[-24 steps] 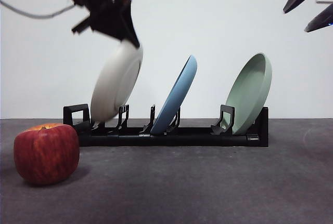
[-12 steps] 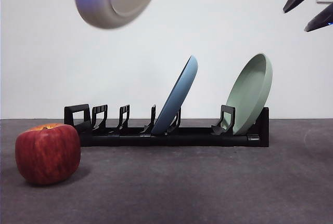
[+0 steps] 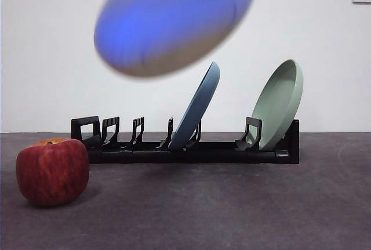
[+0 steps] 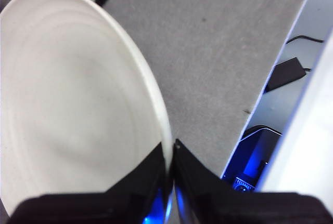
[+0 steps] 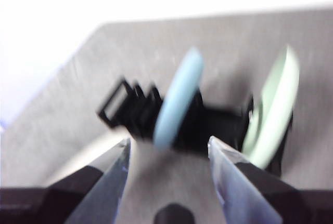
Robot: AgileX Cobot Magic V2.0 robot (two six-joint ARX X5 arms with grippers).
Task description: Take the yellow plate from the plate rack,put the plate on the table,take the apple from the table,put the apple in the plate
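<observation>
Front view: we are carrying the yellow plate upper center, left gripper clamped on its rim; thin edge-grip risks slipping; right gripper spread apart.

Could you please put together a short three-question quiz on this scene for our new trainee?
1. True or false: the yellow plate stands in the plate rack.
2. Which end effector grips the yellow plate's rim? A. left B. right C. neither
3. Fill in: the apple rests on the ____, in front of the rack's empty end in the front view.

Key:
1. False: it is in the air above the rack, where only the blue plate and sage-green plate stand.
2. A: the left end effector is clamped on the rim; the right end effector is open and holds nothing.
3. table.
</observation>
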